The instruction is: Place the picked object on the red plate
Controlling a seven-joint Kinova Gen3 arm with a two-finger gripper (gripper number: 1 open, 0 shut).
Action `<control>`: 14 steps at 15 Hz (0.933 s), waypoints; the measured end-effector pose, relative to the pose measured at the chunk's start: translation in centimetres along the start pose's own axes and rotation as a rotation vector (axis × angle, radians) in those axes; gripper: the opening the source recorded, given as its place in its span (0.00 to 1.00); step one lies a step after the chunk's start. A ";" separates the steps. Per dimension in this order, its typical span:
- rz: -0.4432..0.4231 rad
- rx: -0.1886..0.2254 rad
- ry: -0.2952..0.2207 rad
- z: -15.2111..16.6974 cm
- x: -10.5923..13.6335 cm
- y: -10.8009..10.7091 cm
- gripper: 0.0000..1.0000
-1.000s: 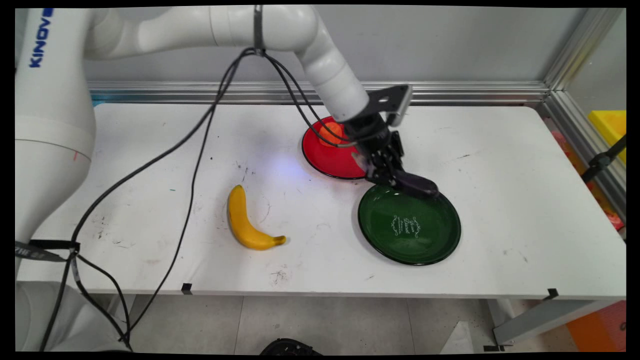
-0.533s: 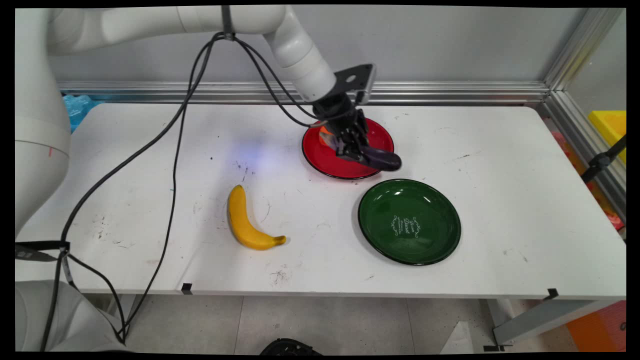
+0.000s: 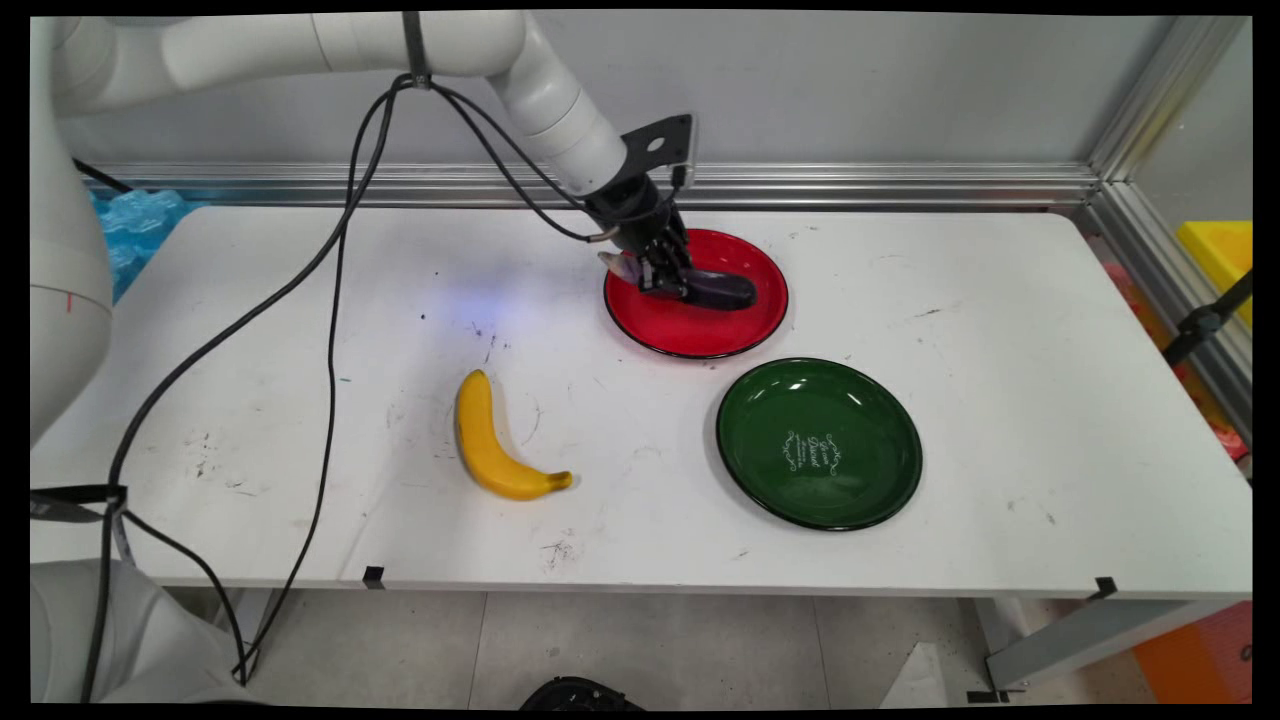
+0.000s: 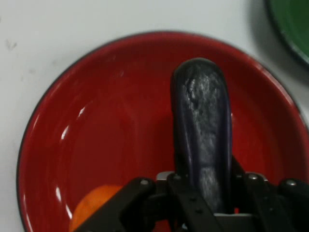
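White table point(image 3: 1000, 330) bears red plate point(image 3: 700, 335), green plate point(image 3: 760, 470), banana point(image 3: 487, 440).

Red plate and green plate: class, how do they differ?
The red plate lies farther back; the green plate lies nearer. The red plate has the claw over it, holding a dark eggplant, beside an orange thing; the green plate is bare, with white lettering. Both are round and dark-rimmed.

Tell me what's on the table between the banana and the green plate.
Nothing: in the main view the table between the banana and the green plate is bare apart from scuff marks.
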 end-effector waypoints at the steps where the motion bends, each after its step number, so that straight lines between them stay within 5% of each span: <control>1: -0.017 0.004 -0.003 0.2 -0.6 0.0 0.00; 12: -0.111 0.013 0.024 1.8 -2.8 0.7 0.00; 13: -0.115 0.012 0.031 1.9 -2.9 0.8 1.00; 14: -0.119 0.011 0.040 2.0 -2.9 0.9 1.00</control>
